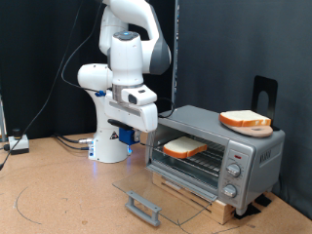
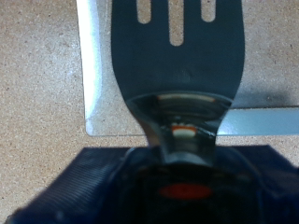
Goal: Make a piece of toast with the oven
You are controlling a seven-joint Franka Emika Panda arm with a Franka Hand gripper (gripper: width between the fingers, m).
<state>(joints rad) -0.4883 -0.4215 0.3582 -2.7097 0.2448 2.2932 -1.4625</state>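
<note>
The oven is a boxy silver countertop unit at the lower right of the exterior view, resting on a wooden base. Its long axis runs from the frame centre toward the right edge, and its open front faces the lower left of the frame. The glass door is folded fully down and lies flat, with its grey handle at the outer edge. Two round knobs are stacked on the panel at the oven's right end.

The piece of toast lies flat on the wire rack inside the cavity. It shows a pale cream face and an orange-brown crust, and one corner points out toward the opening. A second slice of the same look lies flat on the oven roof, at the right of centre.

The gripper hangs at the frame centre, just beside the oven's left end and above the lowered door. The wrist view shows a dark slotted spatula extending from the hand, its blade over the glass door. The jaw is closed on the spatula.
</note>
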